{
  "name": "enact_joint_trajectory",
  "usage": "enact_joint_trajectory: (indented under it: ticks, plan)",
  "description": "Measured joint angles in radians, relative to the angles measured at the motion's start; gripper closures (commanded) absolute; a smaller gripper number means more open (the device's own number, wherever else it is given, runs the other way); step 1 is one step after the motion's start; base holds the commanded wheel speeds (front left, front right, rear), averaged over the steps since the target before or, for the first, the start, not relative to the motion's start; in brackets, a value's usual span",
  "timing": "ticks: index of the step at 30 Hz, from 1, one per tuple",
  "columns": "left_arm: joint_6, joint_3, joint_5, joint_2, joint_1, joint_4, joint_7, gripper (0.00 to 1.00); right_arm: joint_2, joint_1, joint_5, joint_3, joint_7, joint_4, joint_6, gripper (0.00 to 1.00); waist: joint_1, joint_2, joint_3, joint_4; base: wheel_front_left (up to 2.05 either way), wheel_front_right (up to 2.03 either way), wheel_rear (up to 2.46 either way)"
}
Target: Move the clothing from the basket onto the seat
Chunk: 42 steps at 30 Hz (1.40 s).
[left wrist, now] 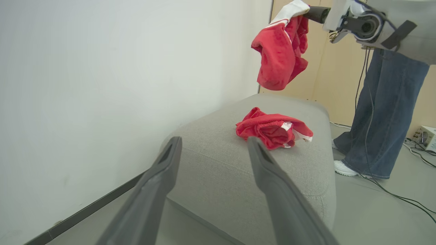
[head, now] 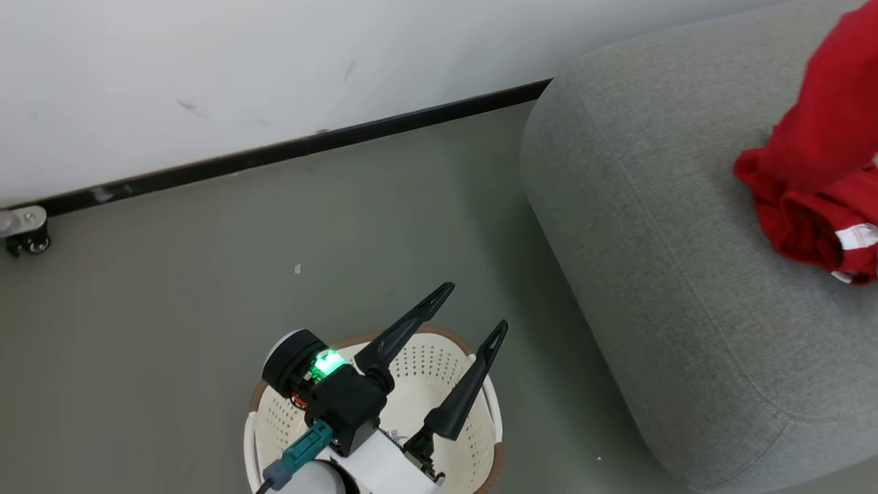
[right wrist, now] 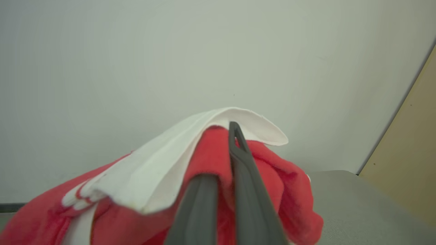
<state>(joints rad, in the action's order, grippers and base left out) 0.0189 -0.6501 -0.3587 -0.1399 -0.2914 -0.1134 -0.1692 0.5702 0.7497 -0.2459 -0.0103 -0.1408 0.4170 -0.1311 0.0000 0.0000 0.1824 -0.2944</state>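
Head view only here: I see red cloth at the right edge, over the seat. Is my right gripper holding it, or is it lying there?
Observer: In the left wrist view the right gripper is shut on a red garment by its white trim. The garment hangs above the seat, not touching it.
Operator: Then what is the bunched red bit lower down?
Observer: That is a second red garment, crumpled on the seat cushion. It lies roughly below the hanging one and apart from it.
Operator: Anything near the seat I should mind?
Observer: A person in blue jeans stands on the floor at the seat's far side, close to the right arm.
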Motion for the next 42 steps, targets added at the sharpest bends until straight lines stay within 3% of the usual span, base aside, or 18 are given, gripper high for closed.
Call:
enact_joint_trajectory:
  ticks: [15, 31, 42]
  plan:
    - [0.020, -0.050, 0.021, 0.001, -0.050, -0.053, 0.049, 0.00, 0.068, 0.033, 0.075, -0.147, -0.081, 0.167, 0.000, 1.00, 0.0000, 0.0000, 0.100, 0.081, 0.00, 0.00, 0.00]
    - [0.056, -0.100, 0.026, 0.012, -0.111, -0.062, 0.067, 0.00, -0.080, -0.212, 0.050, -0.225, -0.101, 0.278, 0.000, 1.00, 0.0000, 0.0000, 0.200, 0.099, 0.00, 0.00, 0.00]
    - [0.073, -0.126, 0.027, 0.014, -0.134, -0.041, 0.061, 0.00, -0.113, -0.255, 0.061, -0.241, -0.107, 0.276, 0.000, 1.00, 0.0000, 0.0000, 0.231, 0.088, 0.00, 0.00, 0.00]
